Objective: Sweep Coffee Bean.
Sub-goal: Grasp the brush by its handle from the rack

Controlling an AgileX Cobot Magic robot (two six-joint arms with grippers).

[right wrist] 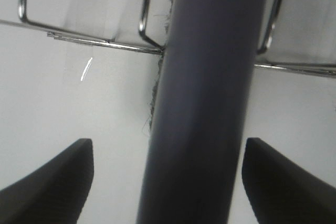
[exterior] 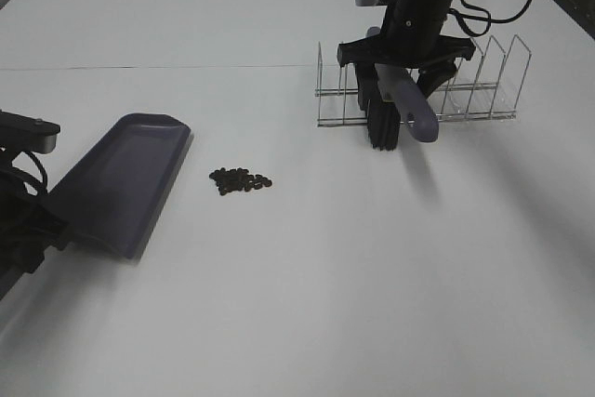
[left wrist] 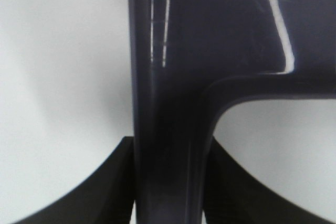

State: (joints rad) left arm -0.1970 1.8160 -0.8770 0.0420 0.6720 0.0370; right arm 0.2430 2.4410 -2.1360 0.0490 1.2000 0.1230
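Sweeping: not begun; coffee bean [exterior: 240, 180] is left unswept.
Left gripper [left wrist: 169, 150]: dustpan [exterior: 125, 174] is pinched.
Right gripper [right wrist: 168, 145]: jaws are spread around brush [exterior: 414, 111].

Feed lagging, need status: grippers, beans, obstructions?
Left gripper shut on purple-grey dustpan. Right gripper open astride purple-grey brush in wire rack. Dark coffee beans piled, unswept.

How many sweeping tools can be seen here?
2. The dustpan lies left of the beans; the brush stands in the wire rack, at the right. None seems hidden.

dustpan handle [left wrist: 168, 145] blurred, brush handle [right wrist: 205, 103] blurred, coffee bean [exterior: 240, 180] count unclear
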